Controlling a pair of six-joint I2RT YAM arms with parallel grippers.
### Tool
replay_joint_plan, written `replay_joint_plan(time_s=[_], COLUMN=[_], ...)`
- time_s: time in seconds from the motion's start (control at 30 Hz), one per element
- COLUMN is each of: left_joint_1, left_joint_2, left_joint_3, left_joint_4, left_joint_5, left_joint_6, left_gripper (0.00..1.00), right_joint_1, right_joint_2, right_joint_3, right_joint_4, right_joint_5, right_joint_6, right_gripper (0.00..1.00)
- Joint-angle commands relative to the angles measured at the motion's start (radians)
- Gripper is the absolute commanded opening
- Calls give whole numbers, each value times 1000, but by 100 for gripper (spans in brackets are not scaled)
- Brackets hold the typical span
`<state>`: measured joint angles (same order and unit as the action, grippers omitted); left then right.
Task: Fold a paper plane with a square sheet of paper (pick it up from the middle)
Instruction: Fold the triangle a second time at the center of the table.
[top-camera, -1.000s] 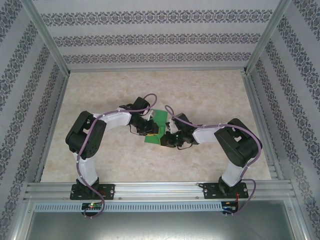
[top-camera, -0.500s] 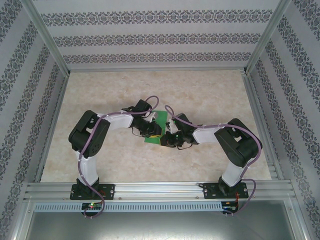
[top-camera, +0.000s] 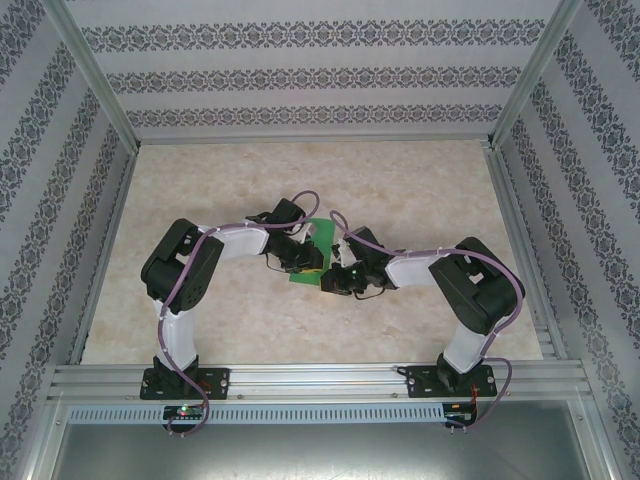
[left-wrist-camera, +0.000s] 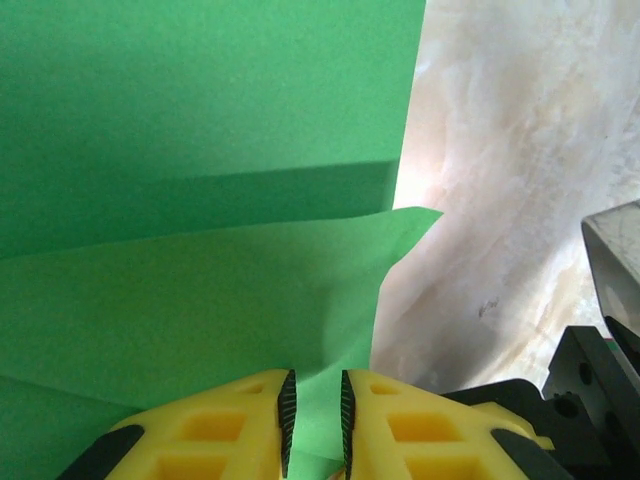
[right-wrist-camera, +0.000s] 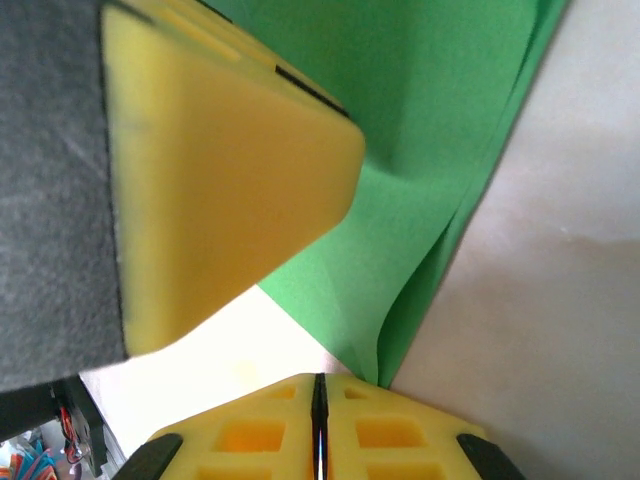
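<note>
Currently the left fingers (left-wrist-camera: 285, 415) stand partly open, with a raised flap of the green sheet of paper (left-wrist-camera: 200, 300) reaching into the gap between them. The sheet lies partly folded at the middle of the table (top-camera: 420, 190), between the two arms, with its layers overlapping. The right fingers (right-wrist-camera: 300, 425) are pressed together at the sheet's edge. Possibly that edge is caught between them; the view does not settle it.

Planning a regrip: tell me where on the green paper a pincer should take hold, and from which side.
Take the green paper by its upper flap, at the free edge near the pointed corner. Come in from the table side: that edge looks lifted, casting a shadow on the layer beneath, so a finger could probably slide under.
</note>
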<state>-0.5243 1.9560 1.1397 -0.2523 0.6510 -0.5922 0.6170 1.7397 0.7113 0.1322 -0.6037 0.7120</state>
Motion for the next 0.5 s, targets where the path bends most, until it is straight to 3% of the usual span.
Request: replay_joint_plan(time_s=[0.0, 0.47], left_joint_1=[0, 7], left_joint_2=[33, 19], left_joint_3=[3, -21], left_joint_4=[-7, 59], left_joint_5=[-96, 14], left_joint_6=[-1, -30], left_gripper=[24, 24], right_joint_1=[-3, -76], right_joint_2=[4, -122], right_joint_3=[-34, -77], right_joint_4=[-48, 156], right_joint_5=[45, -55], right_joint_6=[4, 158], right_gripper=[11, 11])
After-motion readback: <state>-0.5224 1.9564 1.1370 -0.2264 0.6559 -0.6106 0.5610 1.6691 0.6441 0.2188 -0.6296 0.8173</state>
